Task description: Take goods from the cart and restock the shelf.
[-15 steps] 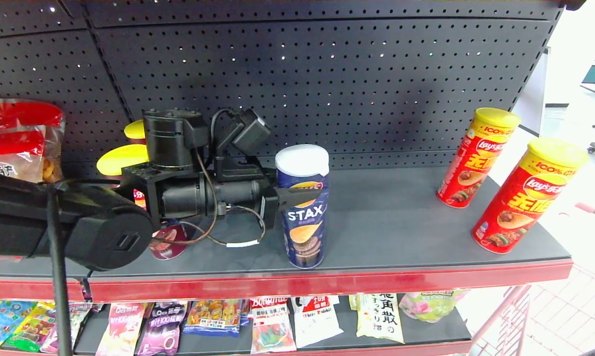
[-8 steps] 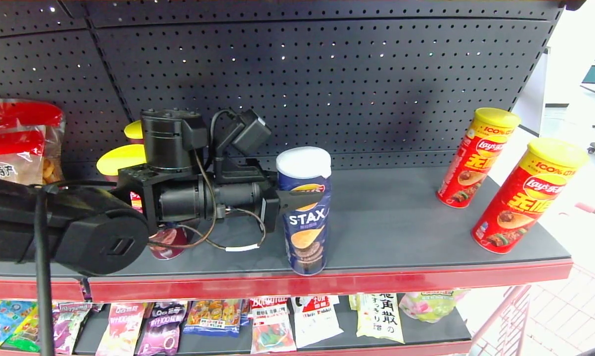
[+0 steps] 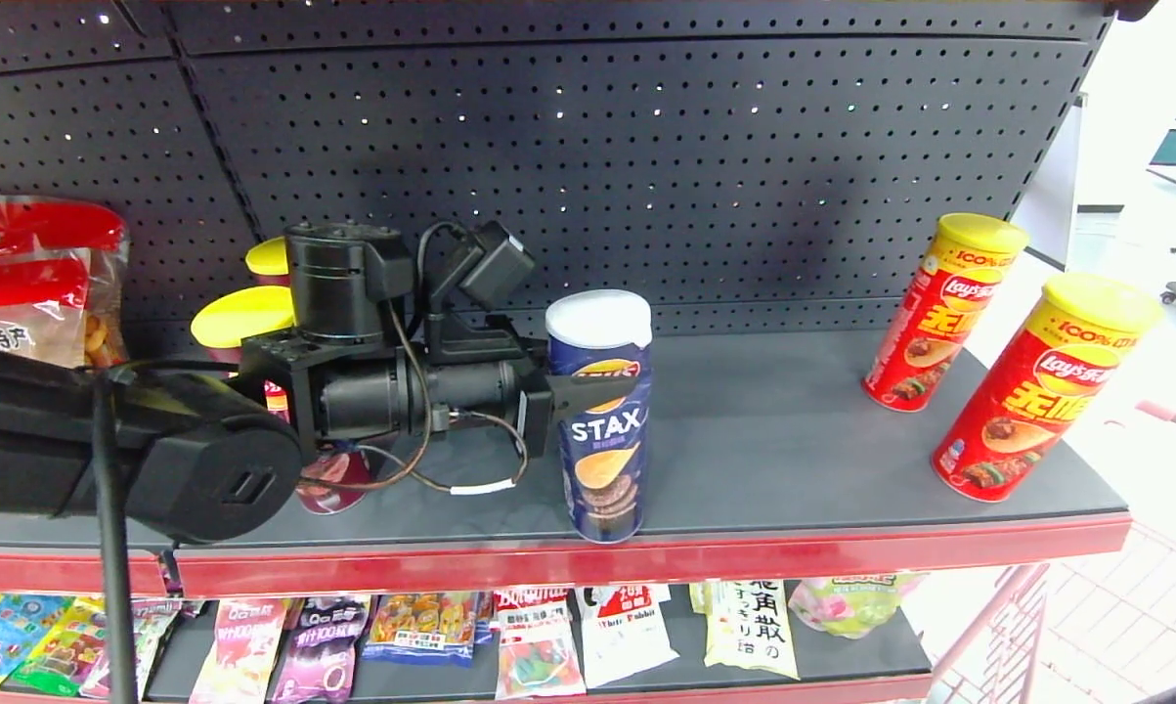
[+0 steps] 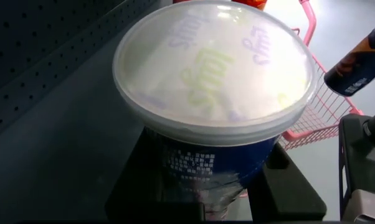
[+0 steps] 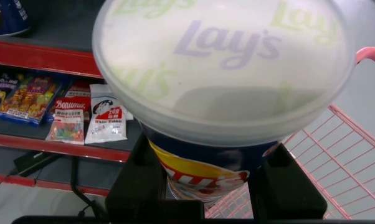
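White-lidded blue chip can [image 4: 213,163], clamped in left end effector [image 4: 211,183], grey shelf [image 4: 56,143] beneath, pink cart [image 4: 307,127] beyond

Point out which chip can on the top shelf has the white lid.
The blue can gripped by the left gripper; the red cans all have yellow lids.

Glossy blue can [image 3: 602,430] (translucent plastic lid [image 3: 598,318]) on matt grey shelf [image 3: 793,440].

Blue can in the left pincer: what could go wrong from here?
1. The blue can, gripped by the left pincer, is close to the red front edge of the shelf; released there, it might tip off.
2. The yellow-lidded cans sit right behind the left arm; pulling back could knock them.
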